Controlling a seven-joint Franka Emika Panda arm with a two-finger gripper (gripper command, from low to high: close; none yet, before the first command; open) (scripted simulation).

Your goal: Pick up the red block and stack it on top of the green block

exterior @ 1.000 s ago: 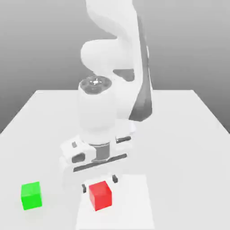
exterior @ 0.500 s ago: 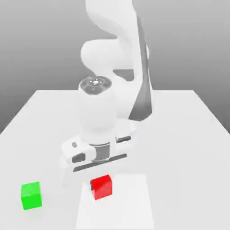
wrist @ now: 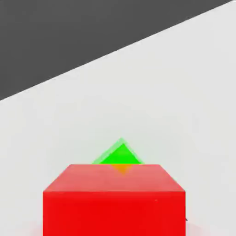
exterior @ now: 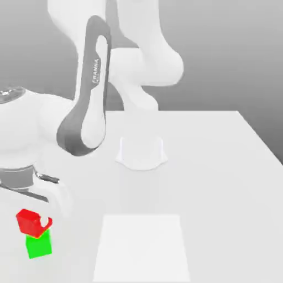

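The red block (exterior: 25, 221) hangs tilted just above the green block (exterior: 38, 245) at the exterior view's lower left. My gripper (exterior: 32, 223) is shut on the red block, and one white finger (exterior: 44, 223) shows against its right face. The green block rests on the table, partly covered by the red one from above. I cannot tell whether the two blocks touch. In the hand view the red block (wrist: 114, 199) sits close to the camera, with a corner of the green block (wrist: 120, 155) peeking out past its far edge.
A lighter square patch (exterior: 142, 247) lies on the white table (exterior: 221, 166) at front centre. The arm's round base (exterior: 141, 152) stands at the table's middle, and the arm's links arch over the exterior view's left half.
The arm has swung from the table's middle to the exterior view's left. The red block has left the square patch and now hangs over the green block, which has not moved.
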